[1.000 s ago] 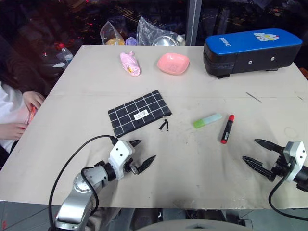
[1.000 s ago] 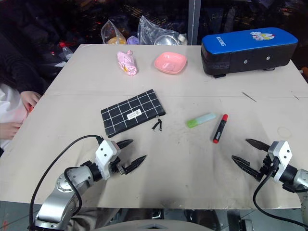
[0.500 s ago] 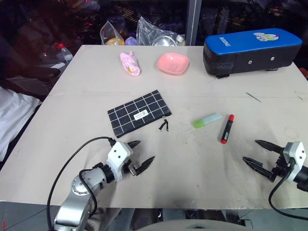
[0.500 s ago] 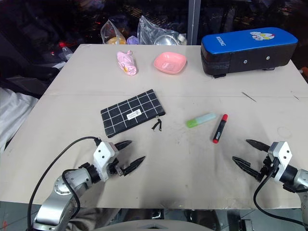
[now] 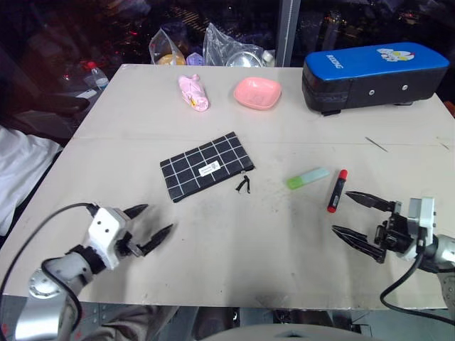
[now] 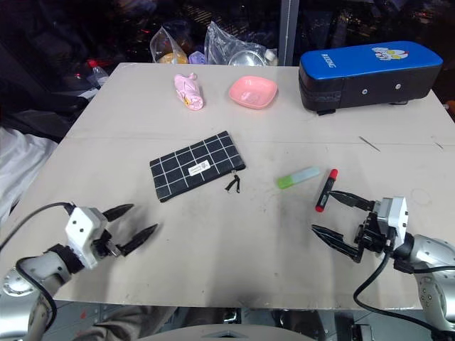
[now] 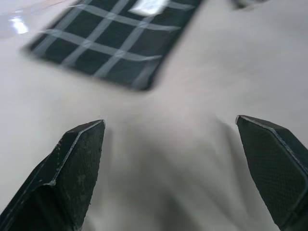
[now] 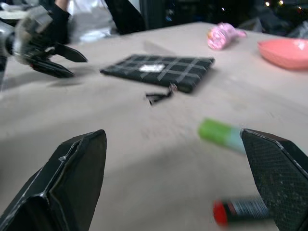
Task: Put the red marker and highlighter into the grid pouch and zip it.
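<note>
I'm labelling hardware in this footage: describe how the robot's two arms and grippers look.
Each gripper, left gripper and right gripper, has two black, pointed, textured fingers on a white block. Silver-grey metal wrist segments sit behind, with a black cable looping along each arm.

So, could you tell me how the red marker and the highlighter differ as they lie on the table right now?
The red marker is slim, black-barrelled with red cap and end; the highlighter is chunkier, bright green with a pale blue cap. The marker looks a little longer. The marker lies nearer the open right gripper; the highlighter lies closer to the grid pouch. Both lie flat on the table, outside the pouch, untouched.
</note>
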